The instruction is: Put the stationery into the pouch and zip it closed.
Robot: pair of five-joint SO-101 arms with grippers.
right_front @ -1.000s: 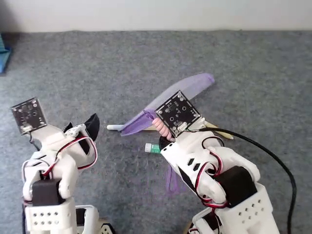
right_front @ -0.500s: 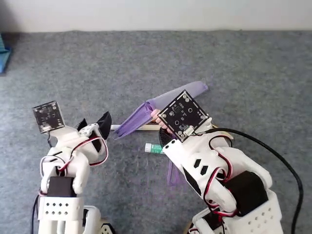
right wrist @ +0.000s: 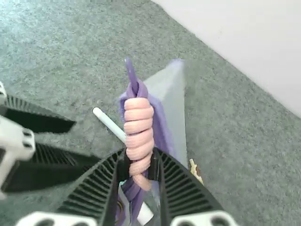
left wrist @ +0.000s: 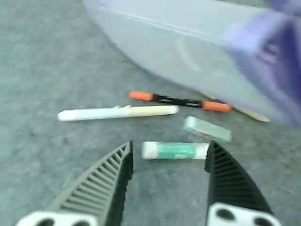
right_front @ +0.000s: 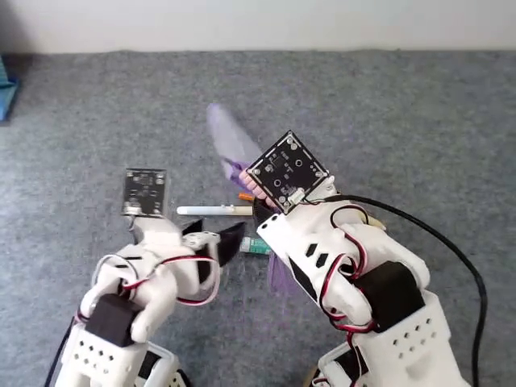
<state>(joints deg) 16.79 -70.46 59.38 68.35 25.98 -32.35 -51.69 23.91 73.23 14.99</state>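
My right gripper (right wrist: 138,165) is shut on the pink coiled strap (right wrist: 138,126) at one end of the translucent purple pouch (right wrist: 170,101). It holds the pouch (right_front: 228,141) tilted up off the carpet. Under it lie a white pen (right_front: 211,210), an orange-capped marker (left wrist: 178,100), a green eraser (left wrist: 207,129), a green glue stick (left wrist: 175,150) and a wooden stick (left wrist: 254,114). My left gripper (left wrist: 169,154) is open, well above the carpet, its fingers higher than the glue stick without touching it. In the high view the left gripper (right_front: 222,242) sits just left of the glue stick (right_front: 258,246).
Grey carpet (right_front: 387,113) covers the table up to a white wall at the back. A blue object (right_front: 5,89) lies at the far left edge. The right arm's black cable (right_front: 451,258) trails to the right. My left gripper's fingers (right wrist: 37,123) show close beside the right one.
The left arm swung right and forward to the glue stick. The right gripper turned the pouch, so its free end went from pointing far right to pointing far left.
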